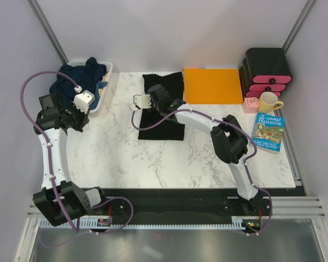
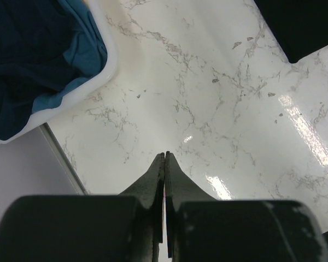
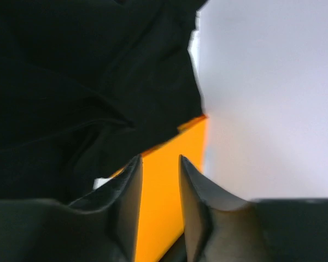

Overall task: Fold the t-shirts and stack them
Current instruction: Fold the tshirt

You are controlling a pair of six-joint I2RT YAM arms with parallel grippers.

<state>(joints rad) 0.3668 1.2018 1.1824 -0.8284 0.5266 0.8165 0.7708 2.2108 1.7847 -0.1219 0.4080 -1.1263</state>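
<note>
A black t-shirt (image 1: pixel 163 117) lies partly folded on the marble table, at the back centre. It fills the upper left of the right wrist view as dark creased cloth (image 3: pixel 71 82). My right gripper (image 1: pixel 157 94) hovers over the shirt's rear part. It is open (image 3: pixel 158 161), with only the orange sheet (image 3: pixel 169 196) showing between its fingers. Navy t-shirts (image 1: pixel 76 76) are heaped in a white basket (image 1: pixel 106 90) at the back left, also seen in the left wrist view (image 2: pixel 33 60). My left gripper (image 1: pixel 89 105) is shut and empty (image 2: pixel 165 155) over bare table beside the basket.
The flat orange sheet (image 1: pixel 212 84) lies right of the black shirt. At the back right stand black-and-pink drawers (image 1: pixel 268 71), a yellow mug (image 1: pixel 269 102) and a small pink thing (image 1: pixel 250 105). A book (image 1: pixel 268 132) lies by the right edge.
</note>
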